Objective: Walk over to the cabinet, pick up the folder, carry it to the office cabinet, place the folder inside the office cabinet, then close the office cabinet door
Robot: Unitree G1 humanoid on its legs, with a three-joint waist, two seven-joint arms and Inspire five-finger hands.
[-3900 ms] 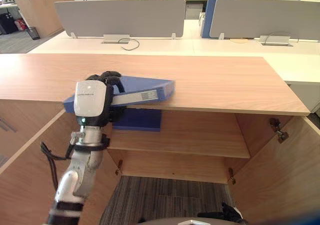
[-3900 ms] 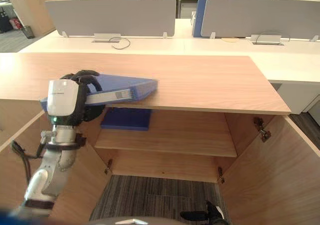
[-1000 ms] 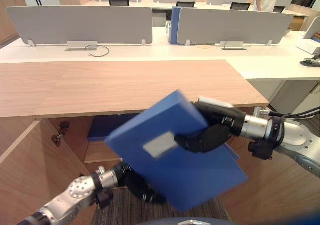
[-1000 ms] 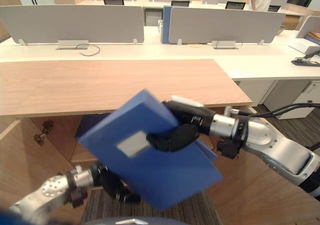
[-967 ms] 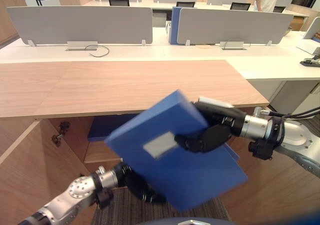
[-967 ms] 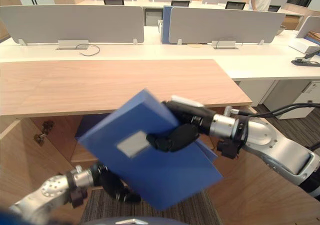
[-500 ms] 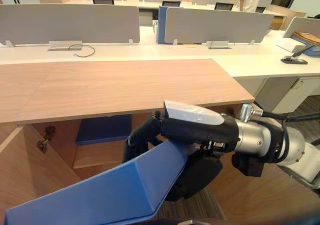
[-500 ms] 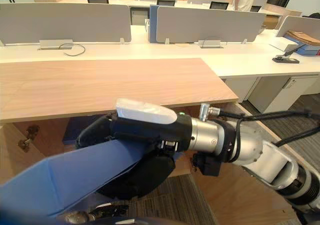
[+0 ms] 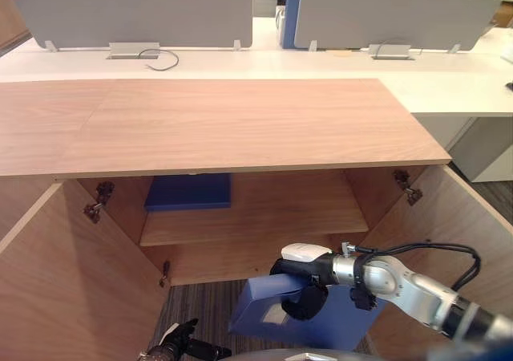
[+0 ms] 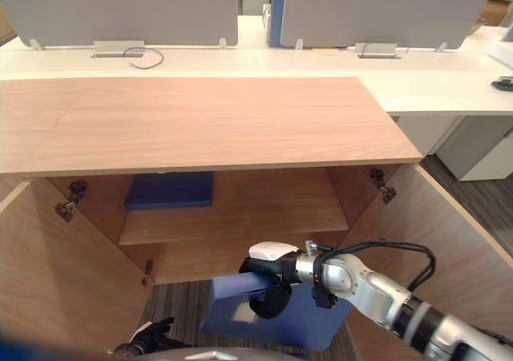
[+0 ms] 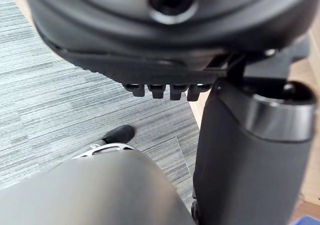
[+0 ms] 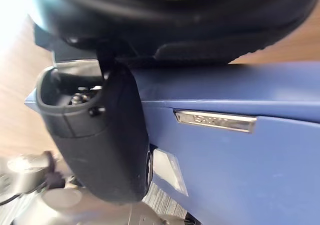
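Status: pick-up and carry look done, placement in progress, door not closed.

- Right hand [image 9: 298,285] has the folder [image 9: 341,329]. It's low down, in front of the open office cabinet, close to me.
- Grip: in the right wrist view the thumb [image 12: 100,135] is wrapped over the folder's upper edge, right beside the metal label holder [image 12: 215,120]. The fingers on the far face are hidden, but the hand reads as clamped on it.
- Folder is on edge with a slight tilt, over the carpet [image 9: 208,309]. I can't tell whether its bottom edge is touching anything. My read is that it's not inside yet.
- Left hand [image 9: 172,341] hangs low near the floor, in front of the left door [image 9: 64,281]. Its fingers [image 11: 160,90] look relaxed and hold nothing.
- Another blue folder [image 9: 188,192] lies flat on the left of the shelf, well apart from the carried one. It's not ours.
- Both doors are swung wide open, including the right door [image 9: 457,217].

Left to do, as I judge it:
1. Push the folder past the front edge into the cabinet.
2. Set it down and let go.
3. Pull the arm out.
4. Swing the door shut.

Risk: the forearm is between the open doors, so it must be clear before any door moves.
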